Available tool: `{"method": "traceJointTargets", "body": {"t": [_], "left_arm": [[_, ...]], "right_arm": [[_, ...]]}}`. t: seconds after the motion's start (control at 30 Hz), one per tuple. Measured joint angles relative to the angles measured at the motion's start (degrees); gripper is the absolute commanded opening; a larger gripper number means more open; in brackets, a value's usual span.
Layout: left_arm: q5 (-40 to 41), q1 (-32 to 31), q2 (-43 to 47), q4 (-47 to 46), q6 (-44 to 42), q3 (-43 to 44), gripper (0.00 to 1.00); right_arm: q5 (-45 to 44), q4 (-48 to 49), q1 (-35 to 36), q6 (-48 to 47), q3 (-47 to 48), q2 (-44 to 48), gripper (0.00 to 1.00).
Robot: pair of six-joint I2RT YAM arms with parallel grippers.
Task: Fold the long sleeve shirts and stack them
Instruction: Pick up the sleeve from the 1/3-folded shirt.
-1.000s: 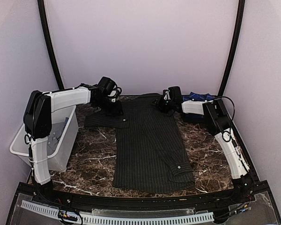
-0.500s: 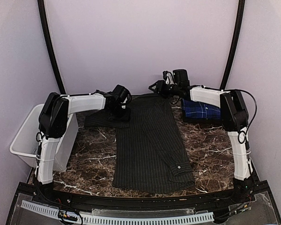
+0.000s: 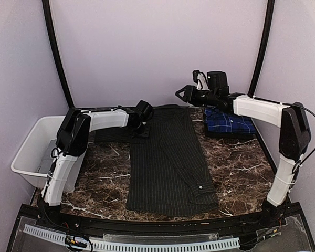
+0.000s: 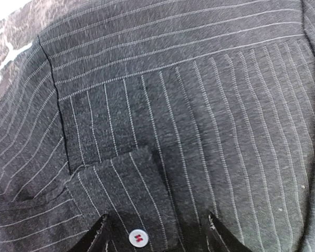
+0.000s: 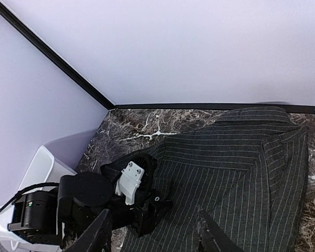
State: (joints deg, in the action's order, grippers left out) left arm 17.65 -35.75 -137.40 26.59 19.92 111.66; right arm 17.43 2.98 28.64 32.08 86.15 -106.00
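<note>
The black pinstriped shirt [image 3: 168, 157] lies flat on the marble table, its body spread out, with one sleeve [image 3: 113, 135] folded down over it and the other spread to the left. My left gripper [image 3: 143, 127] is low on the shirt where that sleeve meets the body. In the left wrist view it [image 4: 157, 236] is open, with a buttoned cuff [image 4: 139, 210] between the fingertips. My right gripper [image 3: 182, 94] is open and empty, raised above the shirt's far edge; its wrist view looks down on the shirt [image 5: 241, 173] and the left gripper [image 5: 147, 207]. The blue-and-navy plaid shirt [image 3: 228, 123] lies folded at the back right.
A white plastic bin [image 3: 29, 152] stands off the table's left edge; it also shows in the right wrist view [image 5: 42, 163]. Pale walls and black corner rails close in the back and sides. Bare marble [image 3: 236, 168] lies right of the black shirt.
My right arm has lifted and swung back, uncovering the plaid shirt. My left gripper has slid right along the sleeve toward the shirt's body.
</note>
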Motion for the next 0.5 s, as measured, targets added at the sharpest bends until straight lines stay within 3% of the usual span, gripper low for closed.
{"method": "traceJointTargets", "body": {"t": [0.23, 0.5], "left_arm": [[-0.5, 0.4, -0.7, -0.7, 0.0, 0.3, 0.47], [-1.0, 1.1, -0.7, -1.1, -0.1, 0.5, 0.23]], "right_arm": [[-2.5, 0.1, 1.0, -1.1, -6.5, 6.3, 0.49], [-3.9, 0.0, 1.4, -1.7, -9.9, 9.3, 0.48]]}}
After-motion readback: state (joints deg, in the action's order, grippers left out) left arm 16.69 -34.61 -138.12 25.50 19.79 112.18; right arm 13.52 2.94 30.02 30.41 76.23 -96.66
